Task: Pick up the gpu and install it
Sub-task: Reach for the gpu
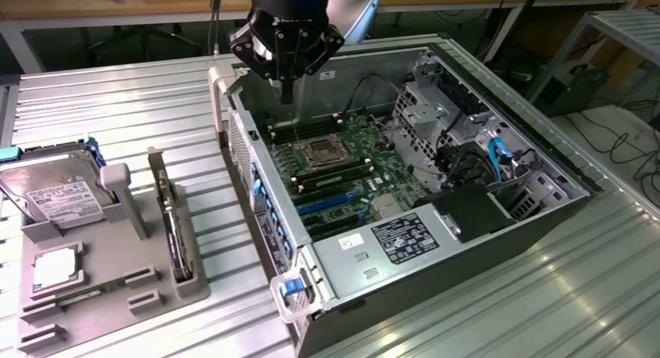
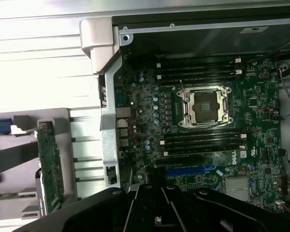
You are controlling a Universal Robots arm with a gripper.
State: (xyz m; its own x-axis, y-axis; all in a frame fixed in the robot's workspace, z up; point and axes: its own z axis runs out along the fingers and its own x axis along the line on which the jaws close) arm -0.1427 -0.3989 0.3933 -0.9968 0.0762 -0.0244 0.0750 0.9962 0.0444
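The gpu [image 1: 173, 219] stands on edge in a slot of the grey holder tray [image 1: 119, 242] at the exterior view's left; it is a thin dark card with a silver bracket at its far end. In the wrist view the gpu [image 2: 50, 164] shows as a greenish card on edge beside the case wall. My gripper [image 1: 286, 86] hangs above the back corner of the open computer case [image 1: 454, 257], over the motherboard [image 1: 356, 168], well apart from the gpu. Its fingers are shut and hold nothing. The blue expansion slots [image 1: 324, 205] lie bare, and a blue slot [image 2: 193, 170] shows just past the gripper body [image 2: 157, 208].
The tray also carries a silver hard drive [image 1: 57, 192], a square silver chip [image 1: 57, 267] and a small green memory stick [image 1: 88, 294]. The processor socket [image 1: 320, 151] is uncovered. Drive cages and cables [image 1: 484, 165] crowd the case's far side. Ribbed metal tabletop [image 1: 124, 110] surrounds everything.
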